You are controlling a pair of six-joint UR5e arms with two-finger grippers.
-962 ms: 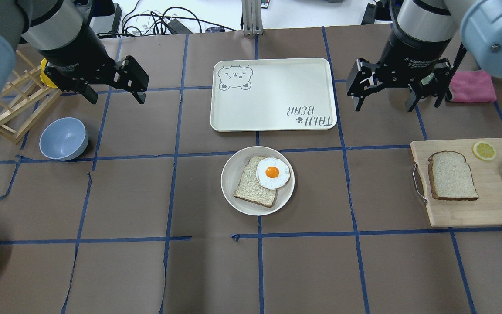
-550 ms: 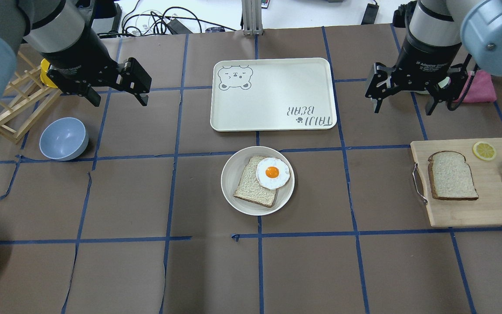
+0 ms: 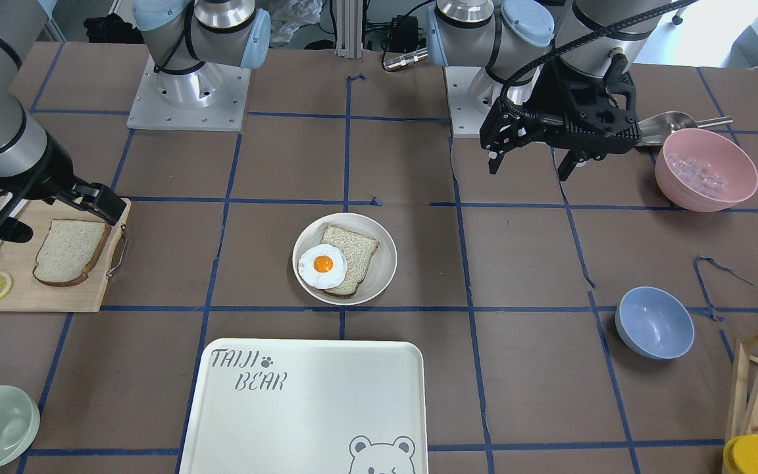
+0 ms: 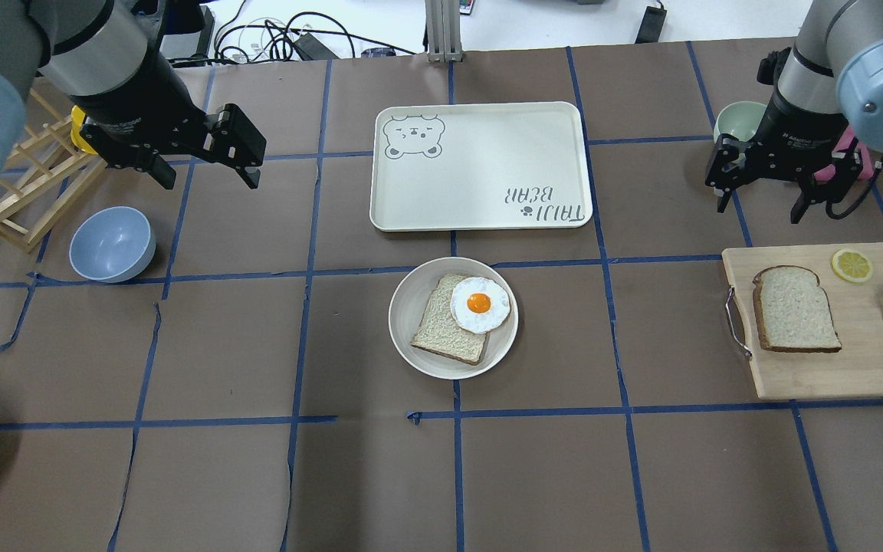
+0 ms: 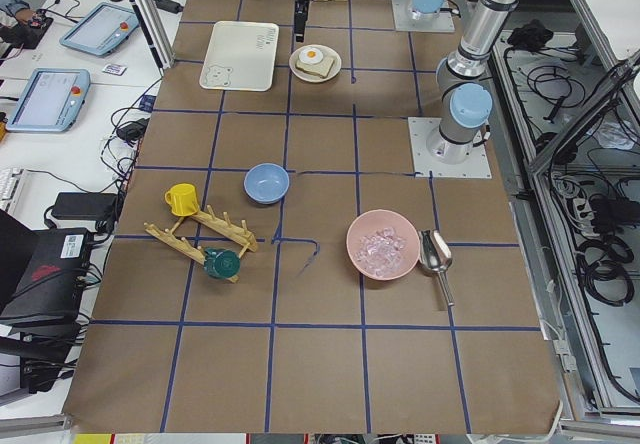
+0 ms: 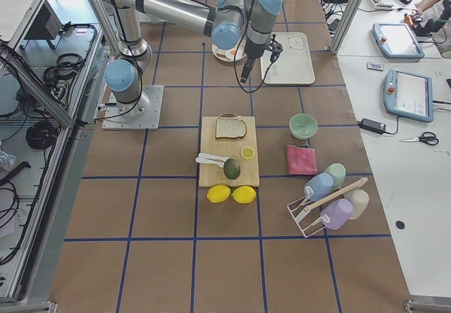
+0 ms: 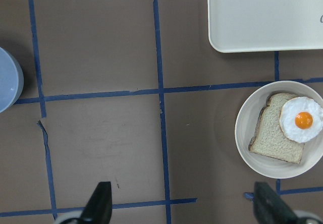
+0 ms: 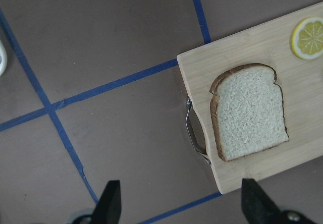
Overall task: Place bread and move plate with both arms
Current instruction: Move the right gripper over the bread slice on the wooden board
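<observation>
The bare bread slice [image 4: 794, 308] lies flat on a wooden cutting board [image 4: 863, 368] at the right; it also shows in the right wrist view [image 8: 250, 110]. The cream plate [image 4: 407, 307] sits mid-table and holds a smaller slice [image 4: 441, 322] with a fried egg [image 4: 480, 303]. My right gripper [image 4: 759, 211] is open and empty, raised just beyond the board's far left corner. My left gripper [image 4: 208, 178] is open and empty, high over the far left of the table. The plate shows at the right of the left wrist view [image 7: 242, 138].
A white bear-print tray [image 4: 480, 165] lies just beyond the plate. A blue bowl [image 4: 112, 244] and a wooden rack [image 4: 20, 192] are at the left, and a green bowl [image 4: 736, 119] is behind my right gripper. A lemon slice [image 4: 851, 265] and cutlery lie on the board.
My right gripper has moved right and lower, toward the cutting board's far edge, uncovering the green bowl. My left gripper has barely moved. Both stay open.
</observation>
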